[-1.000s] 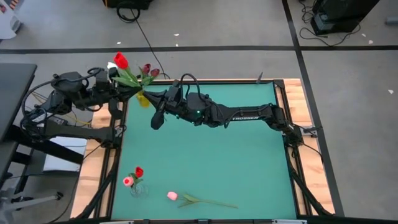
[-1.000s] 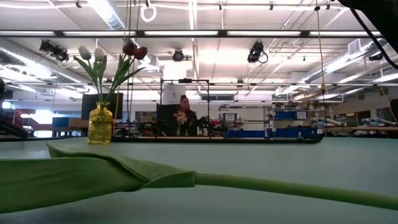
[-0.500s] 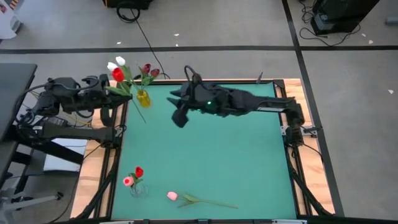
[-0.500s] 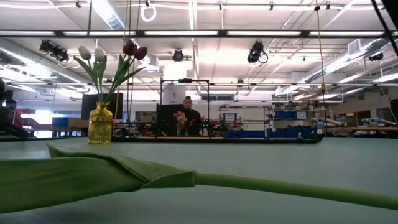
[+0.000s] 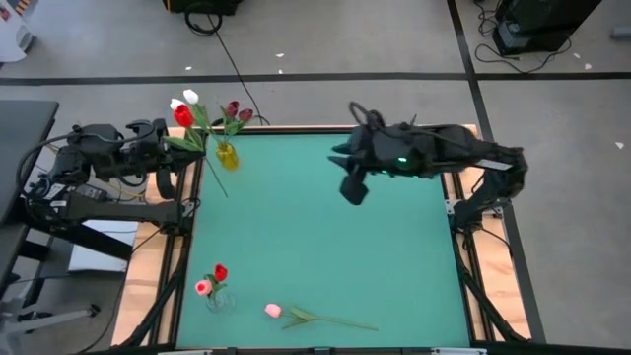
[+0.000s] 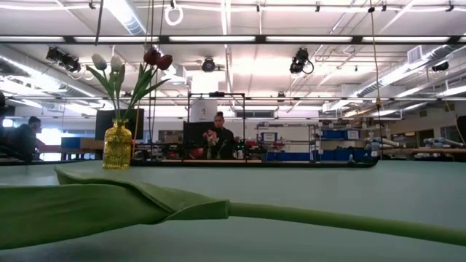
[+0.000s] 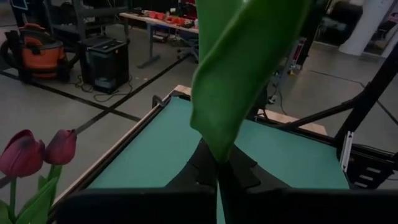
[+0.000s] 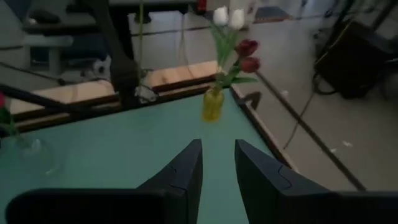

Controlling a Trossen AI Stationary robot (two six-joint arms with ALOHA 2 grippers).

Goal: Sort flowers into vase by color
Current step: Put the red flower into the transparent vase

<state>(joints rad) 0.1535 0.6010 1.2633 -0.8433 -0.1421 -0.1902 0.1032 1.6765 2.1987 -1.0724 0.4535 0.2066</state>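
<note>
The left gripper (image 5: 170,150) is at the far left corner of the green table (image 5: 325,247), just off its edge. It is holding a red tulip (image 5: 183,115) by the thin stem. The red bud sticks up past the table corner, and the stem hangs down over the green top. In the left wrist view a big green leaf (image 7: 242,68) fills the middle, and the stem runs down between the dark fingers (image 7: 239,171), which are pinched close on it.

Right beside it stands a small yellow vase (image 5: 227,156) on the far left corner of the table. It holds two white tulips (image 6: 108,63) and two dark maroon tulips (image 6: 157,58), all standing up. The red tulip is very near this bunch, but from above it is hard to tell if they touch.

The right gripper (image 5: 352,187) hangs over the far right part of the table, well apart from the yellow vase. Its two fingers (image 8: 186,171) have a small gap between them and nothing is in it.

At the near left corner sits a clear glass vase (image 5: 217,299). A small red tulip (image 5: 220,272) and a pink tulip (image 5: 202,288) are in it.

One more pink tulip (image 5: 273,311) lies flat on the table near the front edge, just beside the glass vase. Its long green stem (image 5: 335,320) points toward the right.

Far behind the table, a person (image 6: 218,138) is in the room.
</note>
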